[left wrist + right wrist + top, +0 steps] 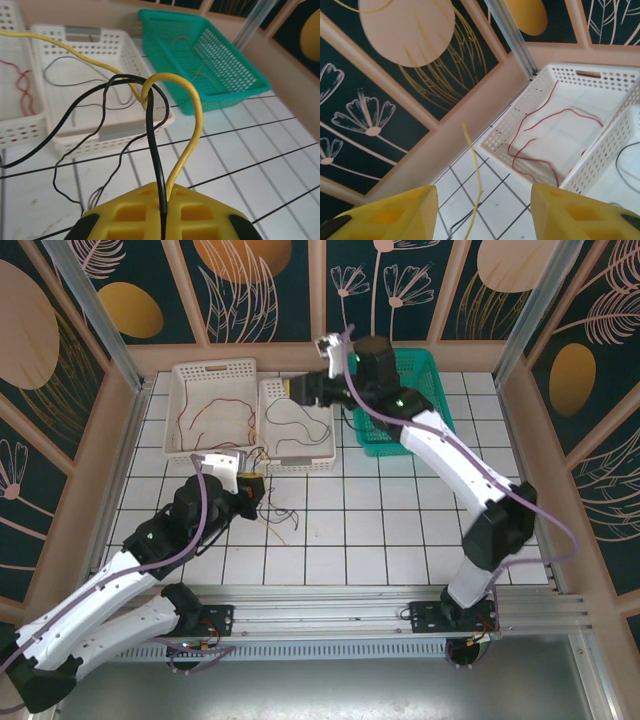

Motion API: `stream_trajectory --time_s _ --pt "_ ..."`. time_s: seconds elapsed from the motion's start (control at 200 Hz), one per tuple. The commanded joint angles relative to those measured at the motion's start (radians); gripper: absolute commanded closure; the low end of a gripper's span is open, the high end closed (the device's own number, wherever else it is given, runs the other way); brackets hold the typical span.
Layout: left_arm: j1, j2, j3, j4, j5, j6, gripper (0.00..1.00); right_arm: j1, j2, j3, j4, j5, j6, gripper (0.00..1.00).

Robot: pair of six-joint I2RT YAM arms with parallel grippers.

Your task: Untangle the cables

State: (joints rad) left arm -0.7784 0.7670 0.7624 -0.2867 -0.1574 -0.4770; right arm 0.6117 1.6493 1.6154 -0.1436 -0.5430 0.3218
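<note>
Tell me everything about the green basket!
The green basket looks like teal plastic. It is rectangular, with walls full of little holes and a smooth rim. It sits flat at the back of the white tiled table, just right of a white basket. A few thin wires lie inside. The right arm reaches over it.

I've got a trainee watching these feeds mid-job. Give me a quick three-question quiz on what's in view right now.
1. True or false: the left end effector is shut on the yellow cable and black cable.
2. Which basket holds the red cables? A) green basket B) far-left white basket C) middle white basket
3. Fill in: the jaws of the right end effector stand ____.

Key: 1 true; 2 B; 3 open.
</note>
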Motion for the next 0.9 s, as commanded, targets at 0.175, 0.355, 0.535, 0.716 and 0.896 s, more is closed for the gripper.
stream_trajectory --time_s 0.175,0.355,0.535,0.716,0.896 --pt "0.005 0.099 -0.053 0.247 0.156 -0.051 1.00 0.015 -0.315 -0.476 0.293 -0.128 0.150 0.47" --pt "0.004 0.150 -0.084 0.312 0.170 -0.065 1.00 0.081 -0.442 -0.621 0.317 -0.152 0.150 0.48" --pt "0.001 0.198 -0.098 0.360 0.189 -0.081 1.00 0.139 -0.471 -0.703 0.320 -0.097 0.156 0.50" --pt "-0.010 0.218 -0.096 0.370 0.188 -0.085 1.00 0.152 -0.433 -0.723 0.336 -0.068 0.170 0.52" --pt "-0.018 0.218 -0.100 0.372 0.186 -0.090 1.00 0.153 -0.382 -0.705 0.344 -0.055 0.178 0.54"
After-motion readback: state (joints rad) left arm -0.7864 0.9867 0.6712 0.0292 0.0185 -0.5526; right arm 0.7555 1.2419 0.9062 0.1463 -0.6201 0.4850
